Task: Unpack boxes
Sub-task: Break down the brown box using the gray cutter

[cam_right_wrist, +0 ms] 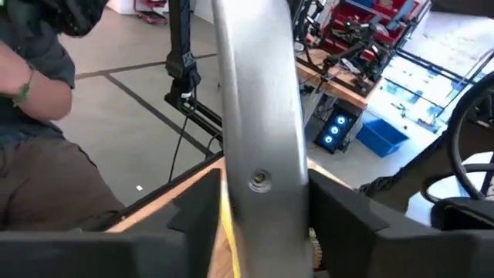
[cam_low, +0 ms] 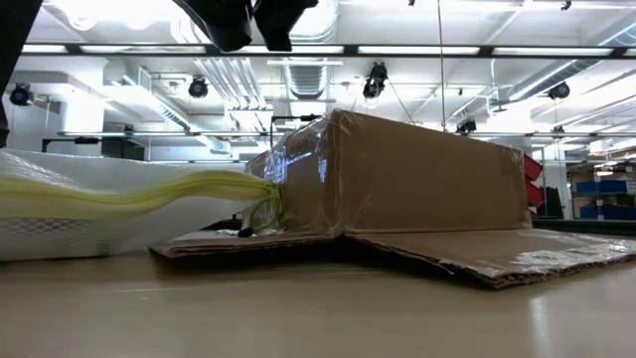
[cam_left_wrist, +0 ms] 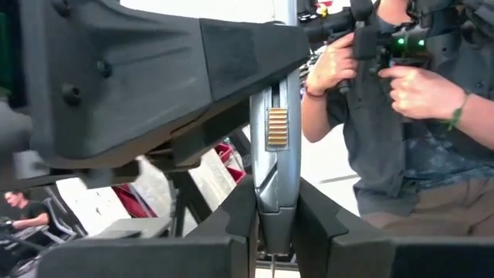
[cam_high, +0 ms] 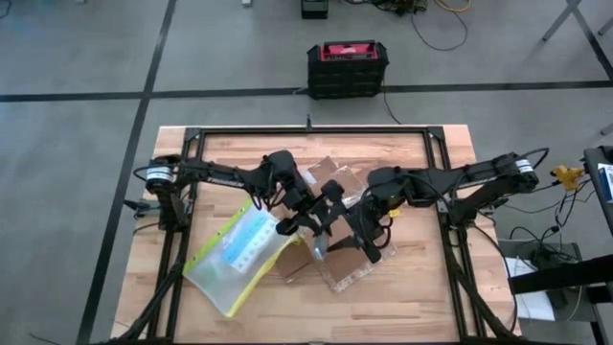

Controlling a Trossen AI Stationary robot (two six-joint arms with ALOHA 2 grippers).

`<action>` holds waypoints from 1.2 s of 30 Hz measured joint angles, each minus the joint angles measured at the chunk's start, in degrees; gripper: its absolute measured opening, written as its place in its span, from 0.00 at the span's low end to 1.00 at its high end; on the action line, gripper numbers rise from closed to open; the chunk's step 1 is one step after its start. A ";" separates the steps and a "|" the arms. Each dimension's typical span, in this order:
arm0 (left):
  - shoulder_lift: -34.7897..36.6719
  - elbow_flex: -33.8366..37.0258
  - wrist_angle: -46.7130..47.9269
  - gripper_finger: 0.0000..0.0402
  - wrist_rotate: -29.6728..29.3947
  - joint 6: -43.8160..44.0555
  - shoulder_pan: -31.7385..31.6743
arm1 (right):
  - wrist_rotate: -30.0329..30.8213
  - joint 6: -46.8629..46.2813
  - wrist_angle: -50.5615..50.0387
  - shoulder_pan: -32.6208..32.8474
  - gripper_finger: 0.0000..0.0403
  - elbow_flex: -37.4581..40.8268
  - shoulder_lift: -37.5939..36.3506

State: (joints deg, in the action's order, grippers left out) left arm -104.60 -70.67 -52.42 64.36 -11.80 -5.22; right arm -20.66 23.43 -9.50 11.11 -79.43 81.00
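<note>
Across your wooden table [cam_high: 421, 287], the cardboard carton [cam_high: 343, 251] lies open mid-table, flaps splayed. Left of it, touching, lies the clear pouch [cam_high: 236, 257]. Your left gripper [cam_left_wrist: 275, 245] pinches a slim silver tool [cam_left_wrist: 275, 166]; your right gripper [cam_right_wrist: 262, 239] straddles a silver blade [cam_right_wrist: 258, 116], grip unclear. Near edge stays roomy.

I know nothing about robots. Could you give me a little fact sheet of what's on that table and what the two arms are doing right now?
table: wooden top, black frame
carton: brown cardboard, shiny tape, flaps spread flat, mid-table
pouch: clear plastic, yellow-green edge, beside the carton
left gripper: raised over pouch and carton, shut on a silver tool
right gripper: raised mid-table, close to the left one
beyond the table: black-and-red case on the floor; a person standing
</note>
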 joint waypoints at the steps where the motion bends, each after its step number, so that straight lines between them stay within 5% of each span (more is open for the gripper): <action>1: 0.03 0.00 -0.02 0.09 0.02 0.48 -0.19 | 0.07 -0.47 -0.01 0.00 0.50 -0.01 -0.21; 6: 0.38 0.02 0.61 0.09 -0.87 4.08 -0.76 | 1.81 -1.00 -0.63 0.07 0.58 -0.01 -2.41; 11: 5.30 2.25 8.12 0.08 -5.60 3.07 -2.67 | 16.56 -2.29 -4.10 0.92 0.57 -0.03 -7.03; 20: 20.29 5.70 37.56 0.08 -41.38 -7.32 -4.29 | 34.79 -8.64 -7.73 0.91 0.52 2.20 -9.39; 23: 22.17 5.92 40.85 0.08 -42.81 -7.11 -4.39 | 39.99 -5.59 -4.73 0.74 0.52 4.88 -8.80; 36: 22.89 7.27 36.68 0.07 -43.26 -5.48 -4.55 | 40.02 -6.05 13.01 -2.51 0.58 13.63 -8.23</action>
State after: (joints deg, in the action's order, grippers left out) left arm -81.71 -63.40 -15.74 21.10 -17.28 -9.76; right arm 19.36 17.38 3.51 8.60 -65.80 72.77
